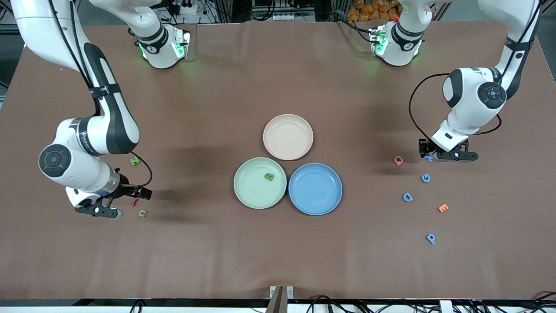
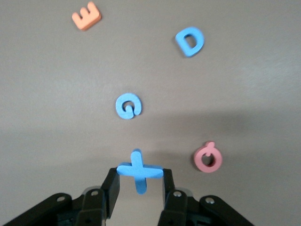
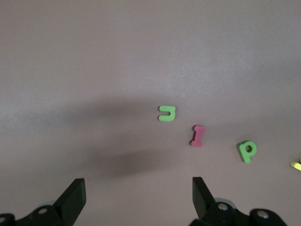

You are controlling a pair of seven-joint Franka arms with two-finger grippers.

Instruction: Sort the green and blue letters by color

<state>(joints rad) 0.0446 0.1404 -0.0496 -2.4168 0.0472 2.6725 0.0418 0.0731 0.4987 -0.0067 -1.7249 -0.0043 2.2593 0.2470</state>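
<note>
Brown table [image 1: 278, 243] with 3 plates, green B [image 1: 269, 176] in green plate [image 1: 247, 191], left gripper [image 2: 139, 181] clamped on blue X [image 2: 139, 169] near blue G [image 2: 128, 106], right gripper [image 3: 136, 195] spread wide over green U [image 3: 167, 113] at the right arm's end, cables along the edges.

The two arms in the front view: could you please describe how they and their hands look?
Both arms are glossy white with black joint bands and round dark caps. Each black hand, the left hand and the right hand, has two fingers. A thin black cable loops at each wrist; green lights glow at the bases.
</note>
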